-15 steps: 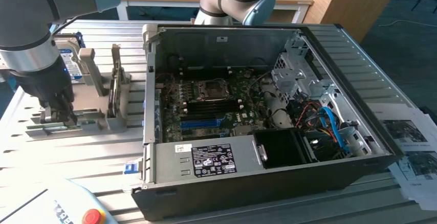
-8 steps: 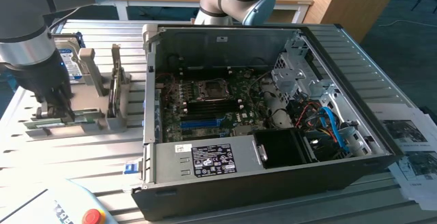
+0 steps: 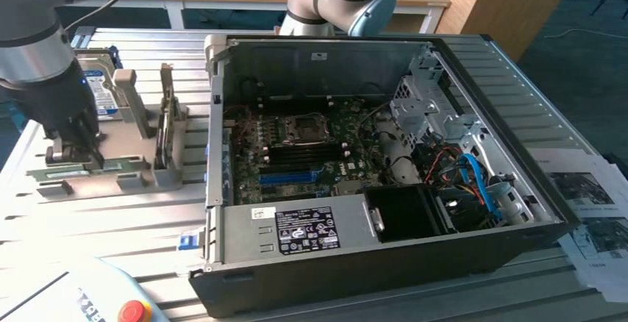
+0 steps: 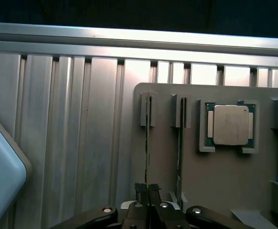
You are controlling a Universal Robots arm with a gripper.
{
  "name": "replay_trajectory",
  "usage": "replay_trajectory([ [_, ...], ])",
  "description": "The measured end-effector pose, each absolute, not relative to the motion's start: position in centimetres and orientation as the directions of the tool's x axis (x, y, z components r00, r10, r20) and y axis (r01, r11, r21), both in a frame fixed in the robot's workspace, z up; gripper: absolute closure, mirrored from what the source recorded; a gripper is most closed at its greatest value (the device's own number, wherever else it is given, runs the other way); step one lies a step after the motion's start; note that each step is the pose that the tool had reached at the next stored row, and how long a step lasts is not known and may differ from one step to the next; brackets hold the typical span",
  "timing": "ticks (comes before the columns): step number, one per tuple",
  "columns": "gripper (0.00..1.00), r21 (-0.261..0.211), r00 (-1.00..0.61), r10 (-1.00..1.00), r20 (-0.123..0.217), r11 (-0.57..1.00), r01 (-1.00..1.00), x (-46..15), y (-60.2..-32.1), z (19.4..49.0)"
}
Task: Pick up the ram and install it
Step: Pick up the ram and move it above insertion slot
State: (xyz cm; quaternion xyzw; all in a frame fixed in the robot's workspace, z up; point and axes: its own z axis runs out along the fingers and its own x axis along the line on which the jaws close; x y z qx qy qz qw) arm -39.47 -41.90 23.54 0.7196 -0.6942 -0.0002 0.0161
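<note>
My end effector (image 4: 148, 189) is pinched narrow on the thin edge of the ram (image 4: 147, 138). The ram is held edge-up just above its slot of the grey holder (image 4: 224, 186) on the slatted table (image 4: 67, 124), beside a second stick (image 4: 180, 143) and a CPU (image 4: 231, 125).

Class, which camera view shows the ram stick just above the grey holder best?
The exterior view: the ram shows its long green side, held on edge just above the grey holder. The wrist view sees it edge-on, a thin dark line held in the shut gripper.
</note>
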Motion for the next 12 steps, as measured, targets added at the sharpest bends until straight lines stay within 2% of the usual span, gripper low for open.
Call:
replay_trajectory([
  [12, 0.88, 0.023, 0.033, -0.999, 0.022, -0.032, -0.999, -39.5, -41.9, 26.2],
])
